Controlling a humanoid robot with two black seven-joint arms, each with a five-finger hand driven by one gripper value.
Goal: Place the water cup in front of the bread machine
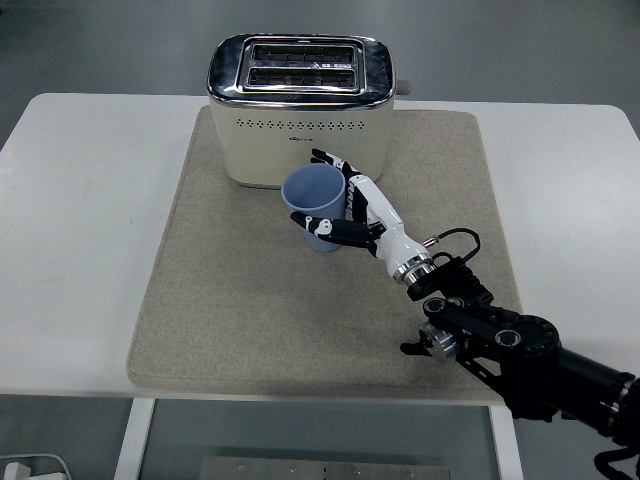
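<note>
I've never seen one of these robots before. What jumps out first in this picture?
Probably the right hand, white and black on a long black arm from the lower right, with its fingers loosely open around a light blue cup at the middle of a beige mat. Just behind the cup stands a cream toaster with a shiny chrome top, at the mat's far edge on the white table.
</note>
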